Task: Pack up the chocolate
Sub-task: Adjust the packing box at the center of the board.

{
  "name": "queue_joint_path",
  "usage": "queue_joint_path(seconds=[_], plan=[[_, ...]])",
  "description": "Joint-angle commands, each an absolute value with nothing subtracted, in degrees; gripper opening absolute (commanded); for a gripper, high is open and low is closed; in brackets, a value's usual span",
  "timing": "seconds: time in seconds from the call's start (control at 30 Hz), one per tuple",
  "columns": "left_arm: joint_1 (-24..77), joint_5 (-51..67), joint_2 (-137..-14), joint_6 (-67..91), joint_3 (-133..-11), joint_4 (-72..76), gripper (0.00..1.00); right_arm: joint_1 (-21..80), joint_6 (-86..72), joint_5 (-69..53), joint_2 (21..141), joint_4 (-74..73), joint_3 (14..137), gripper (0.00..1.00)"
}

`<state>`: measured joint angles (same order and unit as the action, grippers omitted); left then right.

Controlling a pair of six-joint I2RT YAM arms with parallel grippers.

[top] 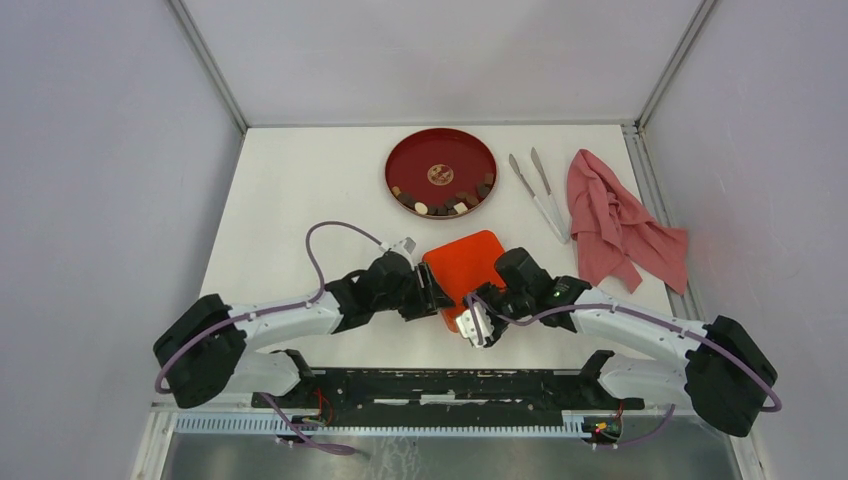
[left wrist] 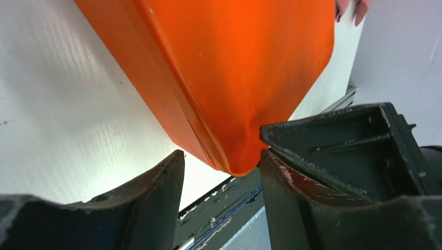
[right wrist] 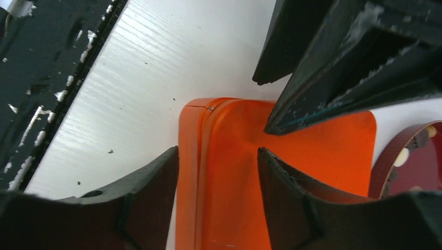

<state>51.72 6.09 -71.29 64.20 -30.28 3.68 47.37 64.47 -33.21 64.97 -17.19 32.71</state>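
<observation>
Left pincer point(left wrist: 221, 156) has its jaws apart, and the near corner of the orange box point(left wrist: 234, 62) pokes into the gap. The corner sits right up against 1 finger point(left wrist: 292, 192) and clear of the other, so we'd say nothing is clamped. Right pincer point(right wrist: 218, 151) is spread too, straddling an edge of the same box with daylight on both sides. From above, the 2 pincers meet at the box in the middle of the bench point(top: 290, 200), left one point(top: 432, 290) on its left edge and right one point(top: 478, 322) at its near corner. The chocolate point(top: 445, 205) sits further back, bunched along the near rim of the red plate point(top: 440, 150). Beside the plate are tongs point(top: 540, 190), then a crumpled pink cloth point(top: 615, 220) at far right.
</observation>
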Motion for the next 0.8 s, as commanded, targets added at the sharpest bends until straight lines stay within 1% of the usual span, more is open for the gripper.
queue_joint_path(seconds=[0.0,0.2,0.23,0.27,0.37,0.4,0.43,0.5,0.53,0.63,0.7,0.77], plan=[[53.1,4.4,-75.2,64.4,-35.0,3.2,0.62,48.6,63.3,-32.6,65.9,-16.0,32.1,0.58],[53.4,4.4,-79.4,65.3,-35.9,2.8,0.63,50.8,62.5,-29.9,68.0,-15.5,31.2,0.46],[53.5,4.3,-79.7,65.6,-35.6,2.8,0.62,51.1,62.2,-29.2,68.2,-15.5,31.1,0.41],[53.5,4.0,-79.9,65.8,-35.4,2.7,0.6,51.4,61.9,-28.7,68.4,-15.3,31.0,0.37],[53.5,2.8,-79.9,65.8,-35.0,1.2,0.49,52.0,61.5,-28.2,68.7,-15.9,31.4,0.25],[53.5,2.5,-80.0,65.6,-35.2,0.5,0.44,52.1,61.4,-28.2,68.8,-16.1,31.5,0.21],[53.5,2.2,-80.1,65.3,-35.3,0.4,0.4,52.3,61.4,-28.4,69.0,-16.6,31.8,0.18],[53.5,2.2,-80.6,64.7,-35.9,-1.9,0.39,52.4,60.3,-29.4,69.4,-17.4,32.7,0.15],[53.5,2.2,-80.9,64.4,-36.2,-2.6,0.37,52.4,59.8,-30.1,69.6,-17.8,33.3,0.16],[53.5,1.9,-81.7,63.3,-37.1,-4.6,0.36,51.8,57.5,-32.5,70.5,-21.8,38.2,0.24],[53.4,1.5,-82.1,62.8,-37.3,-5.7,0.36,50.0,57.9,-35.0,70.5,-25.1,41.4,0.36],[53.3,1.4,-82.6,62.5,-37.4,-6.0,0.36,49.4,59.0,-34.7,69.5,-25.8,41.8,0.47]])
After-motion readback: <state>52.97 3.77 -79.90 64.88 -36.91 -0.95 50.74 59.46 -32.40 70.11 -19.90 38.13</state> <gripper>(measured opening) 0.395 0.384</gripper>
